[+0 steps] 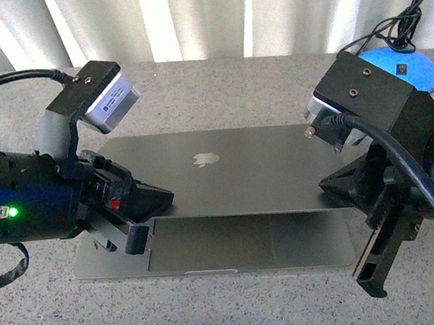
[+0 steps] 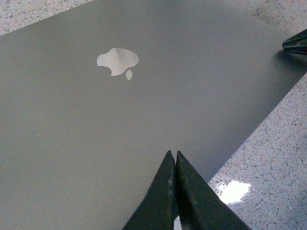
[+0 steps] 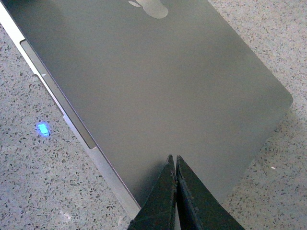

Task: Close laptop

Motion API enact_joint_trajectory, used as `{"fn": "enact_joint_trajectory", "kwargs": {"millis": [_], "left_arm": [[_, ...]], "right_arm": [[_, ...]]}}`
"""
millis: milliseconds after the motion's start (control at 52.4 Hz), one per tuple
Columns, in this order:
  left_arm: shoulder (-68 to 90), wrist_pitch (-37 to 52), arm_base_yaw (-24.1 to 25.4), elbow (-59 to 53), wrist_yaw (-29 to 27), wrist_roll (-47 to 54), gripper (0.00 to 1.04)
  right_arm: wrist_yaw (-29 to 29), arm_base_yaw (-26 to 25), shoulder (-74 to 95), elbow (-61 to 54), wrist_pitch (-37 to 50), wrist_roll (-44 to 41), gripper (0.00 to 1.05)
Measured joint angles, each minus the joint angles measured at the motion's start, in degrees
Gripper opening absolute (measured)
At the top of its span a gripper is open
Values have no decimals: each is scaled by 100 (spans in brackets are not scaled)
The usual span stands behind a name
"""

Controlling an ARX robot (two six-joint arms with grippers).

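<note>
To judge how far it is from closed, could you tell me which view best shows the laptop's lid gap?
The front view: the laptop lid sits raised above its base, gap visible. Both wrist views show mainly the lid's outer face.

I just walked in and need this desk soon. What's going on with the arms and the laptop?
The robot is closing the laptop. The lid is tilted low over the base but not yet shut, and the trackpad shows under its front edge. The left gripper and the right gripper are both shut, one at each side edge of the lid. Whether they are pressing on it is hard to tell. A blue lamp base sits behind, on the speckled table.
</note>
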Motion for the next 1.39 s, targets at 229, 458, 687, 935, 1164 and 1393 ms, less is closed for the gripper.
{"fn": "enact_joint_trajectory", "kwargs": {"millis": [229,458,687,935,1164,1393], "left_arm": [[234,229,-28,-11,42,-195,4],[407,372,-50,-9,59,-286,4],[581,584,-55,9,94,-435,4],[710,730,-57,9,125,-544,4],[813,855,-37,9,151,-662,4],[898,946,17,9,177,-704,4]], "right_arm": [[-13,-81,170,-72,85,35,1],[-22,-120,258,-103,146,46,1],[-22,-122,332,-105,166,94,1],[-15,-83,437,-103,221,133,1],[0,-7,557,-103,275,153,1],[4,2,654,-96,291,153,1]]}}
